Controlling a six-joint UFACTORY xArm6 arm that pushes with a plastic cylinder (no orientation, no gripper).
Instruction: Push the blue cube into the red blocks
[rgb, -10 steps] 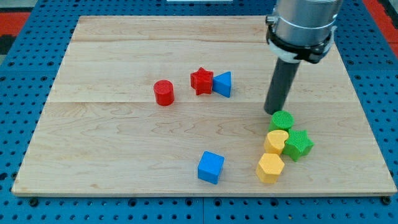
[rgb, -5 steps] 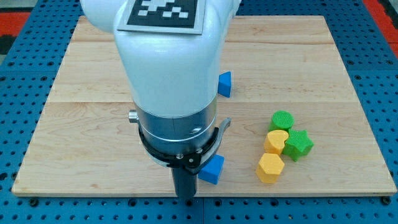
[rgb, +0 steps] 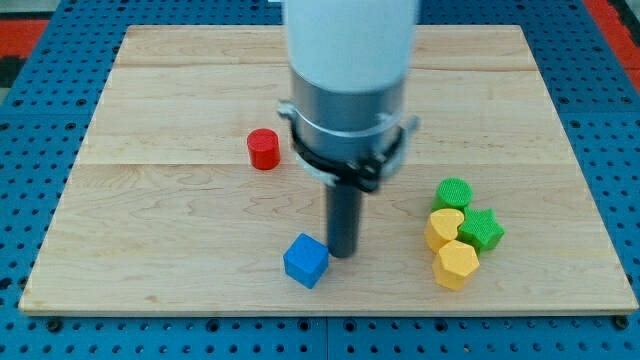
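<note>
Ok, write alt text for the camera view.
My tip stands on a wooden board just right of the blue cube. A red cylinder sits up-left; green and yellow blocks cluster at right, and the arm hides the middle.

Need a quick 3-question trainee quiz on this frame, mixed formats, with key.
1. True or false: my tip stands just to the view's right of the blue cube.
2. Multiple choice: which red block shows in this view? A) the red cylinder B) a red star C) both
3. Fill in: the cluster at the view's right holds two green blocks and ___ yellow blocks.

Key: 1 true; 2 A (the arm covers the area to the cylinder's right); 3 two.
</note>
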